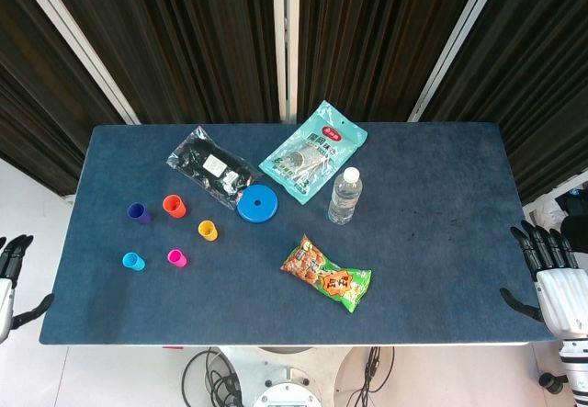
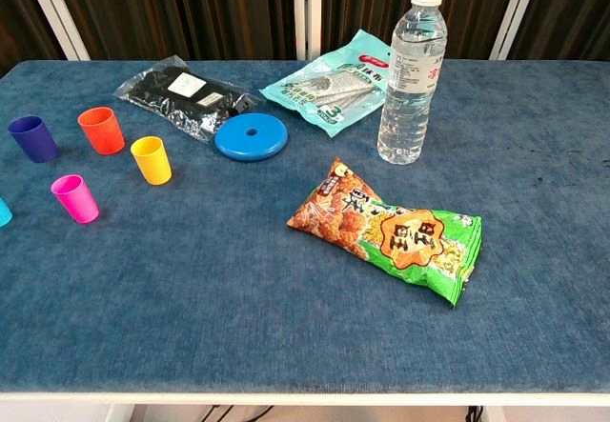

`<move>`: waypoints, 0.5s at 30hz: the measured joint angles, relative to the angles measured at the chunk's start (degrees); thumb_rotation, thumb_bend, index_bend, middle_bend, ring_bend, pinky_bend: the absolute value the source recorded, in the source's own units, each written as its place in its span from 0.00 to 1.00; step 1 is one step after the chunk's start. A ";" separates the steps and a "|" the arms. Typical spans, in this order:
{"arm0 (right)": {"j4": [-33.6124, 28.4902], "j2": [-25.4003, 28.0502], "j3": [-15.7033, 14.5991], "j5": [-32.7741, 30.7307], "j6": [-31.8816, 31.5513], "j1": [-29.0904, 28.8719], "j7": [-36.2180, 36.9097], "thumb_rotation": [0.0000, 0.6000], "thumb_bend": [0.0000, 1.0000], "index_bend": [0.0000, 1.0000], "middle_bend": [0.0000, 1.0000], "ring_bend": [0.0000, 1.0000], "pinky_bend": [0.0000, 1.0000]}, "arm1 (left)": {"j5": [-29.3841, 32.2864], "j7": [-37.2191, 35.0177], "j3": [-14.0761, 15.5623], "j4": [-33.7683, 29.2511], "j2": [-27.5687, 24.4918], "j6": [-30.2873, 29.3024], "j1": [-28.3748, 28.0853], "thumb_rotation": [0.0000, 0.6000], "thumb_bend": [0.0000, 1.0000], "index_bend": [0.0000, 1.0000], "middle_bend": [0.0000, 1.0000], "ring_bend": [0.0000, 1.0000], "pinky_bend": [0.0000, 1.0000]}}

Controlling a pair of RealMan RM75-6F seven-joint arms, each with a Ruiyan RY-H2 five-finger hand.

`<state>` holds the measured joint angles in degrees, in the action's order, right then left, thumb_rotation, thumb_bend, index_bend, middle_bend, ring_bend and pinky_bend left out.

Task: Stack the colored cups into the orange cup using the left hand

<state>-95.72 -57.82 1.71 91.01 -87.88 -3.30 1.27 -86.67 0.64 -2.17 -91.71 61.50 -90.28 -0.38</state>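
Several small cups stand upright and apart on the left of the blue table [image 1: 432, 242]. The orange cup [image 1: 174, 206] [image 2: 101, 130] sits with a purple cup [image 1: 139, 212] [image 2: 33, 138] to its left and a yellow cup [image 1: 208, 231] [image 2: 151, 159] to its right. Nearer the front edge are a cyan cup [image 1: 134, 261] [image 2: 3, 212] and a pink cup [image 1: 176, 258] [image 2: 74, 198]. My left hand [image 1: 11, 274] hangs off the table's left side, fingers apart, holding nothing. My right hand [image 1: 544, 265] waits off the right edge, likewise empty. Neither hand shows in the chest view.
A blue disc [image 1: 257, 204] lies right of the cups, a black packet [image 1: 211, 163] behind them. A teal pouch [image 1: 312, 150], a water bottle [image 1: 344, 196] and a snack bag [image 1: 326, 274] occupy the middle.
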 measured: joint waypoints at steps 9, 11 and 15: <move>0.06 0.66 0.04 0.37 -1.43 0.78 2.50 1.00 0.11 0.00 0.00 0.00 0.00 | -0.63 -0.47 0.08 0.71 1.55 -0.32 -0.02 1.00 0.18 0.07 0.07 0.00 0.01; -0.06 0.77 -0.03 0.57 -1.47 0.83 3.19 1.00 0.11 0.00 0.00 0.00 0.00 | -0.50 -1.09 -0.16 -0.02 1.15 0.25 -0.44 1.00 0.19 0.07 0.07 0.00 0.00; -0.82 1.57 0.13 0.78 -1.81 0.87 4.72 1.00 0.11 0.00 0.00 0.00 0.00 | 0.98 -3.32 -1.20 -1.59 0.02 3.16 -2.07 1.00 0.20 0.07 0.07 0.00 0.00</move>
<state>-96.54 -56.25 1.84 91.79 -89.68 -2.43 5.99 -85.69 -2.67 -3.37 -93.30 61.52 -87.12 -2.44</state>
